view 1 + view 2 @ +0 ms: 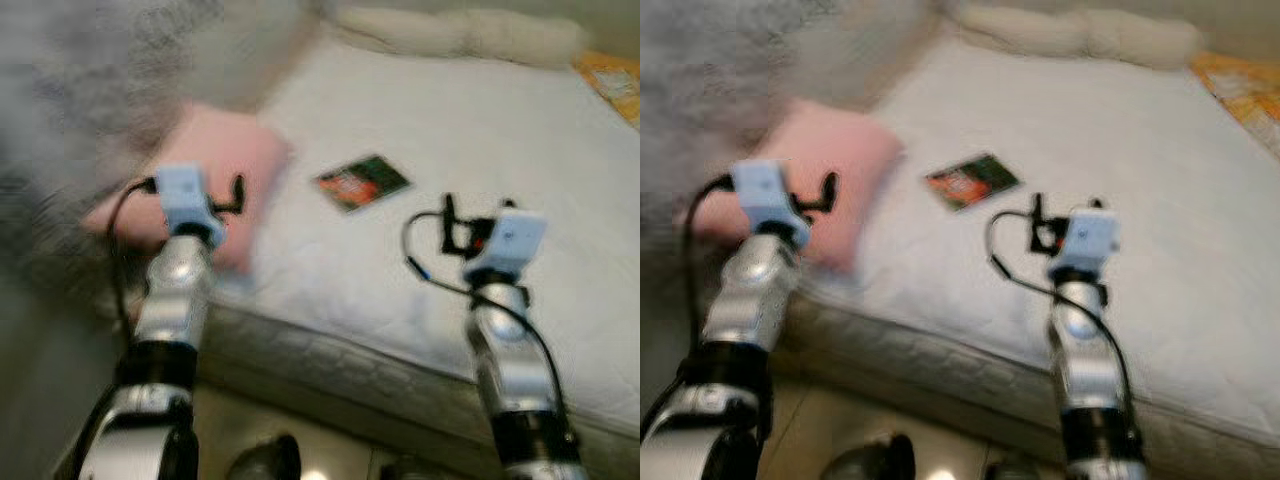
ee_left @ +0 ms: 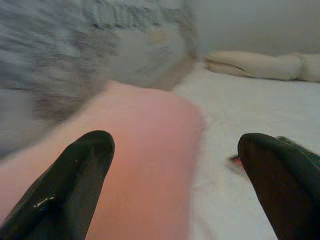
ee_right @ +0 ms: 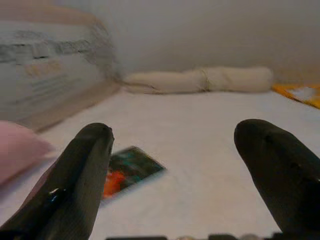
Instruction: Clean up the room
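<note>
Bed [image 1: 430,130]: white quilted mattress, wide and mostly bare, its front edge near the robot.
Wall end: long cream bolster [image 1: 460,35] lying along the far edge of the bed; something orange-yellow [image 1: 612,80] at the far right corner, too blurred to name.
Left side: upright grey surface [image 1: 80,90], smeared by motion blur.
Pink pillow [image 1: 215,165]: on the bed's left edge, directly ahead of the left jaws and partly under them in the wrist view.
Packet [image 1: 362,182]: flat, dark green with red print, perhaps a snack wrapper, lying on the sheet between the two grippers and beyond both; it sits just past the right gripper's left finger.
Left gripper [image 2: 175,185]: raised over the pillow's near end, fingers spread wide, nothing between them.
Right gripper [image 3: 175,175]: raised over the mattress near its front edge, jaws parted wide, empty.
</note>
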`<state>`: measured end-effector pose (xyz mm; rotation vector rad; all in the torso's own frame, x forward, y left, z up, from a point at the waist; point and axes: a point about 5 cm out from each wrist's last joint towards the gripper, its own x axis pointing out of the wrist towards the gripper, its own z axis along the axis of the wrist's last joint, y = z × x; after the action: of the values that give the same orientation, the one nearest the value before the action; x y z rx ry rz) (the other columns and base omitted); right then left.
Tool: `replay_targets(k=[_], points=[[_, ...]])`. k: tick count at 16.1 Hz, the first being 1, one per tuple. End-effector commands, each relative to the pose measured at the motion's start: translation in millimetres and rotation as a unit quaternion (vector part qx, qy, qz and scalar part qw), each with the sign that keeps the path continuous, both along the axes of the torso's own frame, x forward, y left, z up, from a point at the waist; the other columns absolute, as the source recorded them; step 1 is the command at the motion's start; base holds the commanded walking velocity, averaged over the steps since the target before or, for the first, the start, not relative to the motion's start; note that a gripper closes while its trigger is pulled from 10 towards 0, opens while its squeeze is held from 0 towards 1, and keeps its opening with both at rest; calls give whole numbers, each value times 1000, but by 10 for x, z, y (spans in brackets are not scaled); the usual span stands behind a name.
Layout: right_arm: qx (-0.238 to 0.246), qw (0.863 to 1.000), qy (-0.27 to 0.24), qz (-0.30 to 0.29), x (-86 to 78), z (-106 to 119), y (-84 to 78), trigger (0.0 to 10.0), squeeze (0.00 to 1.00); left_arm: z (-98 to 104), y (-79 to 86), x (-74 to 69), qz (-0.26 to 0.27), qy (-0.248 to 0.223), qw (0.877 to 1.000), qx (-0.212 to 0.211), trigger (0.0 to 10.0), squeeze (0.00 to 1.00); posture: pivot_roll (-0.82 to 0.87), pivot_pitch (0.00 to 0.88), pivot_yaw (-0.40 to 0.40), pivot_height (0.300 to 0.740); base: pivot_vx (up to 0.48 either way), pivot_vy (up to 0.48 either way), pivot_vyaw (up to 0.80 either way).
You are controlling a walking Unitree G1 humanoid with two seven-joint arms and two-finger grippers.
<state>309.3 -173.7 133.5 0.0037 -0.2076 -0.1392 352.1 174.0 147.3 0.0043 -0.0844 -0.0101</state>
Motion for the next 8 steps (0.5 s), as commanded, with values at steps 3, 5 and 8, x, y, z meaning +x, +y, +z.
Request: replay_targets(k=[3,5,8], points=[[6,1000,-11,0,12,11,23,10000,0,-8,-31,-64,-11,1,999,45,10000,0,-56,0,27,740,0,0,0],[6,1000,-11,0,12,11,23,10000,0,-8,-31,-64,-11,1,999,45,10000,0,-56,0,27,740,0,0,0],[6,1000,-11,0,12,11,23,10000,0,-8,-31,-64,-11,1,999,45,10000,0,-56,0,27,740,0,0,0]])
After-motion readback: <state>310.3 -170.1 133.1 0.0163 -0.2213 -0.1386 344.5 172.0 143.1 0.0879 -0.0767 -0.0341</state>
